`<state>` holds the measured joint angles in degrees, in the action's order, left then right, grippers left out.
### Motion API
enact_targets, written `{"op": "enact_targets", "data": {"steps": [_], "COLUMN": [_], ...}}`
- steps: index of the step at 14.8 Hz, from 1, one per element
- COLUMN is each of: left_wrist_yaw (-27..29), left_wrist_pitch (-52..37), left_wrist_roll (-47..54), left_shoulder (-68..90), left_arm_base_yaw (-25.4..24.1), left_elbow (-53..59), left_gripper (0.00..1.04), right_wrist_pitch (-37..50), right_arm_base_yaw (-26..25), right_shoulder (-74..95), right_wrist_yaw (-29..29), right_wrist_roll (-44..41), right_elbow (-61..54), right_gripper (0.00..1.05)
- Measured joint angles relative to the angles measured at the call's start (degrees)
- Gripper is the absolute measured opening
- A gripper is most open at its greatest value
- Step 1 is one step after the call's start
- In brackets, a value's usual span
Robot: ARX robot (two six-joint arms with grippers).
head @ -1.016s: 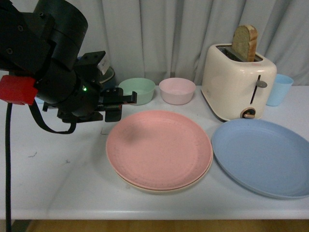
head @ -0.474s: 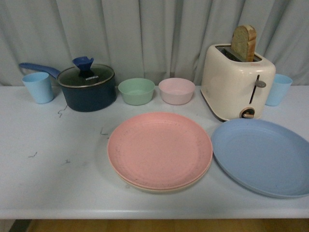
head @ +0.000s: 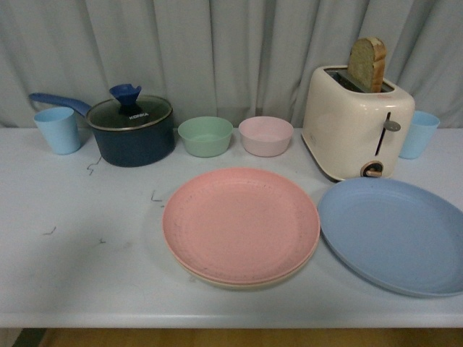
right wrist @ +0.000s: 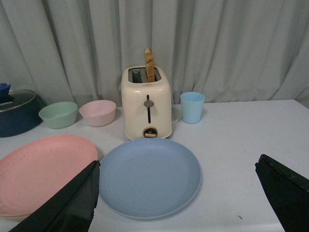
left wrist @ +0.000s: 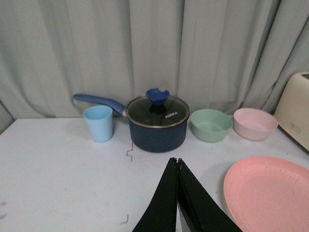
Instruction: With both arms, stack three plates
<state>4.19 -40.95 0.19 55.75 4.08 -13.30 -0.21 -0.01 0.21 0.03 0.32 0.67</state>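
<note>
Left arm has quit the front view; left hand [left wrist: 176, 162] closed, right hand [right wrist: 177, 166] spread wide. Blue plate [head: 394, 235] (stiff, likely light) wants a rim pinch.

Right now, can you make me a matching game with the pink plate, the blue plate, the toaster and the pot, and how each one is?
1 pink plate
2 blue plate
3 toaster
4 pot

A bread sticking out of the top
B lid on
C lying on the beige plate
D flat on the table, alone

Pairs: 1-C, 2-D, 3-A, 4-B
</note>
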Motion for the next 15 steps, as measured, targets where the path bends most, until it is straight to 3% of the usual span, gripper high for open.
{"op": "enact_targets", "data": {"steps": [3, 9, 11, 15], "left_wrist_yaw": [-4.04, -4.17, -4.17, -4.17], "left_wrist_pitch": [1.64, 10.34, 9.49, 17.94], "left_wrist_roll": [-0.04, -0.04, -0.07, -0.07], "left_shoulder": [-8.2, -21.53, -24.02, -32.79], "left_arm_base_yaw": [-4.2, -3.98, -3.98, -3.98], "left_elbow": [4.61, 10.43, 12.61, 12.68], "left_gripper": [0.02, 0.02, 0.02, 0.02], "right_wrist_pitch": [0.0, 0.02, 0.02, 0.02], "right_arm_base_yaw": [0.0, 0.0, 0.0, 0.0], "right_shoulder": [0.0, 0.0, 0.0, 0.0], "right_wrist_yaw": [0.0, 0.0, 0.0, 0.0], "right_wrist_roll": [0.0, 0.0, 0.0, 0.0], "right_elbow": [0.0, 0.0, 0.0, 0.0], "right_gripper": [0.98, 0.98, 0.98, 0.98]}}
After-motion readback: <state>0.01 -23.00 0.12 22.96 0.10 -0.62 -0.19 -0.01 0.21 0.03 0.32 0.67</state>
